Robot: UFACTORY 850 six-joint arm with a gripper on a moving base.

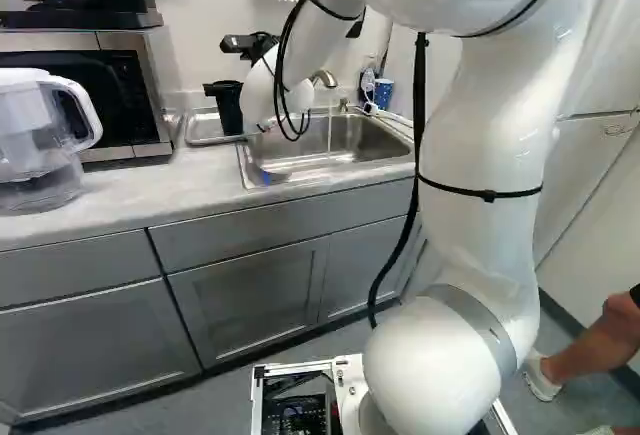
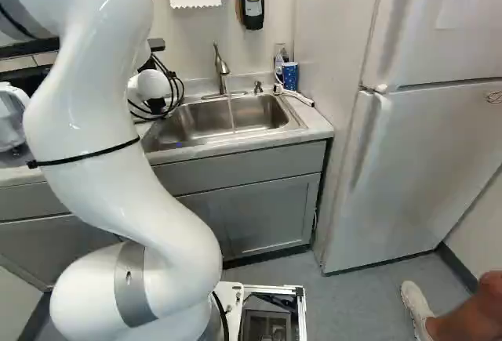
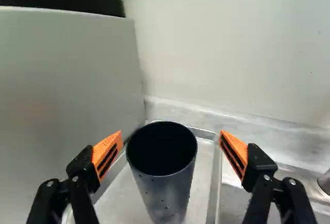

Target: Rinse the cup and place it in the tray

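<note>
So, dark, speckled cylindrical cup upright in shiny, rimmed metal tray.

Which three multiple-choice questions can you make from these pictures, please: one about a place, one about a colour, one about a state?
1. Where does the cup stand?
A) In the sink
B) In the tray
C) On the microwave

2. What colour are the gripper's pads?
A) Orange
B) Blue
C) Green

3. How is the gripper?
A) Shut on the cup
B) Shut on nothing
C) Open

Key:
1. B: the wrist view shows the cup upright inside the tray's rim.
2. A: both pads show orange in the wrist view.
3. C: the fingers stand wide apart, with a plain gap between the cup and one of them.
</note>
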